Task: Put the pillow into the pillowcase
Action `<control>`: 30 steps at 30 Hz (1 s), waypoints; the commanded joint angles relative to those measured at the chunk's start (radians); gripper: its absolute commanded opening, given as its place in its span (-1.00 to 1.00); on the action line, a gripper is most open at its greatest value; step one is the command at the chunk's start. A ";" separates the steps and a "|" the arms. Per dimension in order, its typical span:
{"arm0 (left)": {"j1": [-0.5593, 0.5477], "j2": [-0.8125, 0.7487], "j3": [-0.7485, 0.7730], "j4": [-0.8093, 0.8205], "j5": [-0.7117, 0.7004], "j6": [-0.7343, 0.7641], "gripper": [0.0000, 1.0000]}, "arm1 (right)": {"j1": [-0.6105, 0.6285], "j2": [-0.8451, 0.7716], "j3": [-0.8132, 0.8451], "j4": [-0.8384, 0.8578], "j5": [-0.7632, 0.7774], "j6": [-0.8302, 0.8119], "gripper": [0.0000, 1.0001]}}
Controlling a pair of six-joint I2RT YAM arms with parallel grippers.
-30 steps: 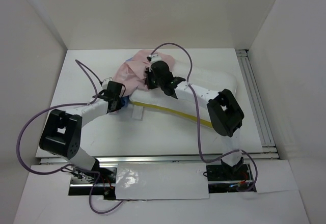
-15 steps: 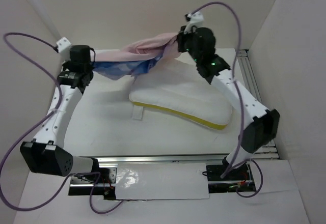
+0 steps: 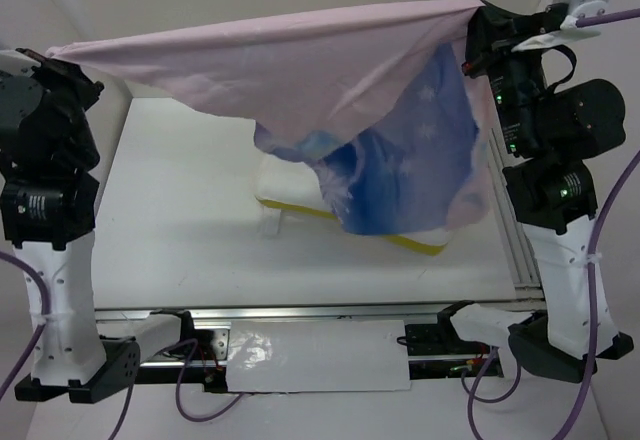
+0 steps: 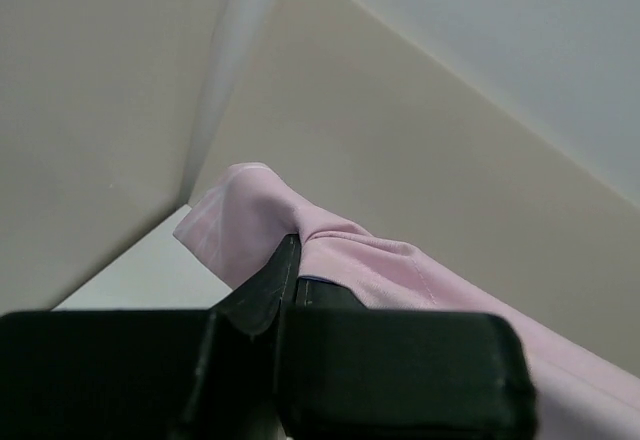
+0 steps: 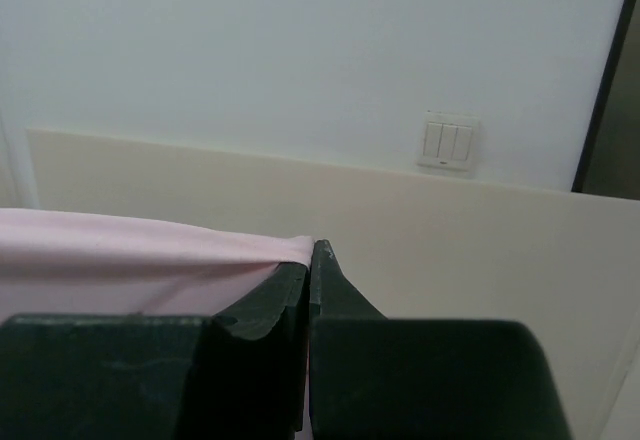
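The pillowcase [image 3: 290,70] hangs stretched high above the table between both grippers, pink side up, with its blue printed part [image 3: 400,175] drooping in the middle. My left gripper [image 3: 62,60] is shut on its left corner [image 4: 250,230]. My right gripper [image 3: 478,12] is shut on its right corner [image 5: 270,252]. The white pillow [image 3: 290,195] with its yellow seam [image 3: 415,242] lies on the table under the hanging cloth, mostly hidden by it.
White enclosure walls stand at the back and both sides. A metal rail [image 3: 505,230] runs along the table's right edge. A white tab [image 3: 270,222] lies on the table by the pillow's near edge.
Both arms have risen and spread far apart, lifting the pillowcase off the pillow and stretching it wide in the air. The pillow has stayed on the table.
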 commanded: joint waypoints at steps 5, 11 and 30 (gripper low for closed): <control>0.039 -0.012 -0.154 0.030 -0.047 0.063 -1.00 | -0.041 0.145 -0.013 -0.040 0.094 -0.070 -1.00; 0.039 0.095 -0.286 0.019 -0.047 0.030 -1.00 | -0.132 0.413 0.020 -0.051 -0.065 0.016 -1.00; 0.075 0.353 0.456 0.123 0.163 0.128 -1.00 | -0.268 0.675 0.602 0.720 -0.127 0.248 -1.00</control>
